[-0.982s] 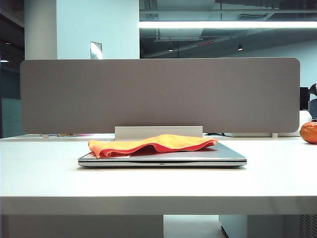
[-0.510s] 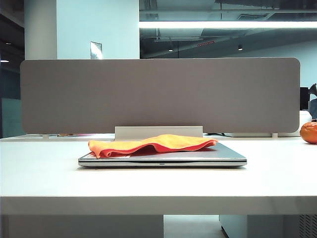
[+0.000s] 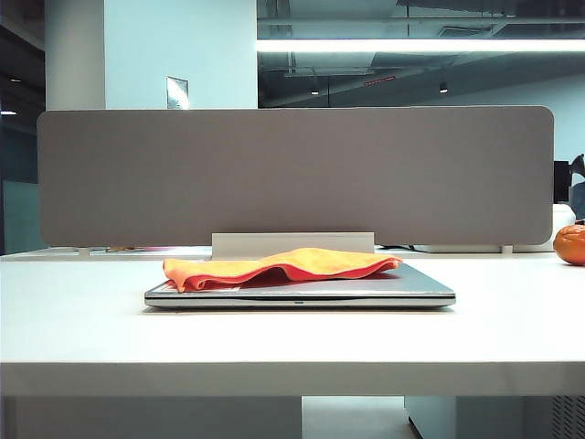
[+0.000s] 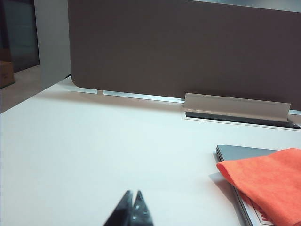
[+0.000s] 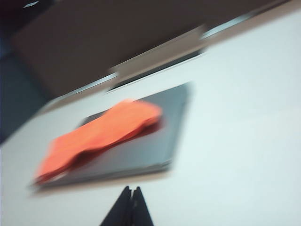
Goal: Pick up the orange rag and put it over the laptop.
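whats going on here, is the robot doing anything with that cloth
Nothing is being handled right now. The orange rag already lies draped across the closed laptop on the white table, one corner hanging past the lid's edge. The left gripper and right gripper are both shut, empty, and held back from the laptop. An orange fruit sits at the table's far right.

We are seeing no readable text: the white sticker (image 4: 261,215) on the laptop (image 4: 235,153) is showing only a cut-off trace of red lettering beside the orange rag (image 4: 268,181).
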### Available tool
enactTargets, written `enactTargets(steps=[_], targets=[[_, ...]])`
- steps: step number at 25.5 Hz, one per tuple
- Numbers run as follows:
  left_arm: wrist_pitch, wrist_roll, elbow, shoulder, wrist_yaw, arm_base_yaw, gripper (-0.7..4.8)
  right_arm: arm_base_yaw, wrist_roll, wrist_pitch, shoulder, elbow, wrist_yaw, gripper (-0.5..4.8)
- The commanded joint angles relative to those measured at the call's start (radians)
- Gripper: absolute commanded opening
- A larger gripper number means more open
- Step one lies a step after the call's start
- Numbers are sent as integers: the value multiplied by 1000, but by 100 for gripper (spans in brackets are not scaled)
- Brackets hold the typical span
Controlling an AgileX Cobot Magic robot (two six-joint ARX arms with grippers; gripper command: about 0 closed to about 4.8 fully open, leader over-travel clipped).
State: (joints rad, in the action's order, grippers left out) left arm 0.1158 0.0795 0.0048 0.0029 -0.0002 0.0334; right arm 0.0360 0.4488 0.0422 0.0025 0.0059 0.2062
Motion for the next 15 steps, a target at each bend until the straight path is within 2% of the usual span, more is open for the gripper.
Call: enactTargets(steps=[1,6,15], targets=[[12,0,3,1,1,-2,-6,0,-152,-20,-2,-6,-100,-5],[12,0,3,1,1,-2,-6,1,-320,-19,-2,-6,-101,-5],[12,0,3,1,1,-2,-6,1,-353,24,-3,-6,-229,-5]])
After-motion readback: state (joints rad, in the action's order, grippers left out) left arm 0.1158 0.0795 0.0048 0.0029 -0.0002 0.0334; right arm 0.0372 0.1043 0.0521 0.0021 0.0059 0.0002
